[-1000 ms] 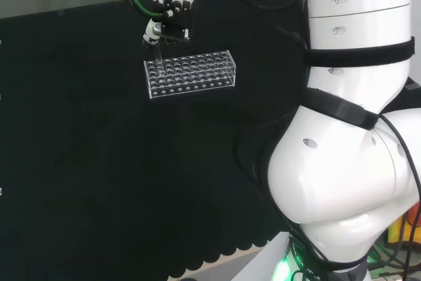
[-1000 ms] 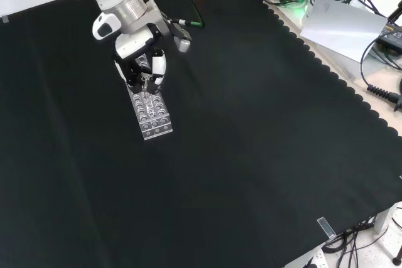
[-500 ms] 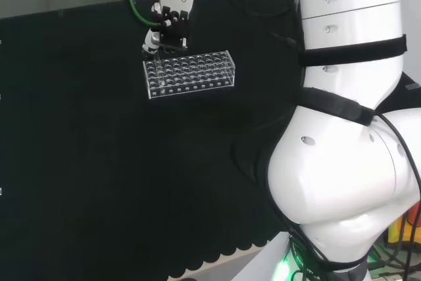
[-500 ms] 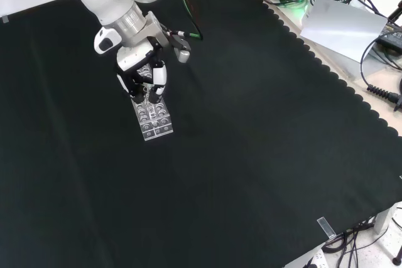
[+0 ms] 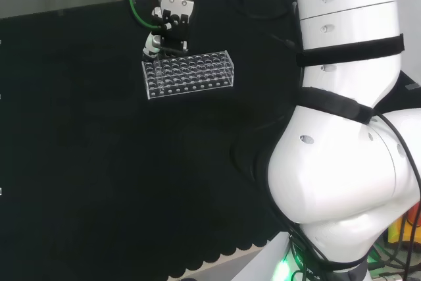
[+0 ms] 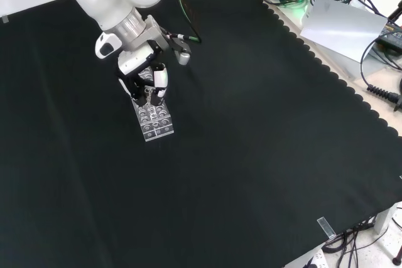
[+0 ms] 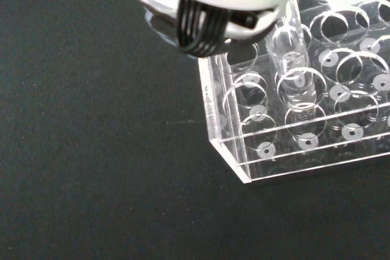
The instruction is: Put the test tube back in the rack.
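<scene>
On the black-clothed worktop, head view: one clear rack, many holes; the robot hand hangs over its left end, fingers curled. Front view: robot hand above the rack's far end. Wrist view: one clear test tube stands in a hole near the rack's corner; neighbouring holes empty. Whether the fingers pinch it I cannot tell.

My head camera sits behind and above the arm base, looking across the surface; rack far off at 11 o'clock. My front camera looks steeply down, rack at 10 o'clock. Both share rack and robot hand. My wrist camera is very close to a rack corner.
</scene>
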{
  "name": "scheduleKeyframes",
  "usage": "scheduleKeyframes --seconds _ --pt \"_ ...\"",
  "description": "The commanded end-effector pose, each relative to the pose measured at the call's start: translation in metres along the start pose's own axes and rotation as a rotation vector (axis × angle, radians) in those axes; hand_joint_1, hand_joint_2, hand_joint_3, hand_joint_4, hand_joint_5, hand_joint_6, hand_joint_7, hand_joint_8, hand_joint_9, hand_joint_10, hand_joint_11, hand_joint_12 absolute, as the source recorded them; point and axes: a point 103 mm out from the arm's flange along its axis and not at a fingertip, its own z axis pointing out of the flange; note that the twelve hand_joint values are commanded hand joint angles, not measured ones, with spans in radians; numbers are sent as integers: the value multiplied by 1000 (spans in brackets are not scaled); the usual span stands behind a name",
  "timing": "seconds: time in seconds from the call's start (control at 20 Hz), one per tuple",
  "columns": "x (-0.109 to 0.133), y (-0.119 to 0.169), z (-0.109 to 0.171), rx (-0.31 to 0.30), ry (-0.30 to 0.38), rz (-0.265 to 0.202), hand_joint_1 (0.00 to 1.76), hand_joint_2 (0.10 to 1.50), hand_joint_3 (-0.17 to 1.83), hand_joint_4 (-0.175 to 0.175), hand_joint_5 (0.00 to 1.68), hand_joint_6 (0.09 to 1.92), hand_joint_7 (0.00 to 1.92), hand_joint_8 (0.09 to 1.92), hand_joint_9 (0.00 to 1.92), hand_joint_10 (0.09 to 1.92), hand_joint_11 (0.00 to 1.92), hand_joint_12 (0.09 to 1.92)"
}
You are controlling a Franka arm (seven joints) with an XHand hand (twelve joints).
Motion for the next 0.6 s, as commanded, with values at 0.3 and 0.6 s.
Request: scheduleKeyframes --seconds 0.3,0.6 --pt "-3 -6 1 19 82 -73 1187 633 637 -140 1095 569 1265 683 1257 767 885 1315" --pt "-2 -16 -13 -1 97 -103 1154 460 884 -65 813 706 868 895 969 843 708 1397"
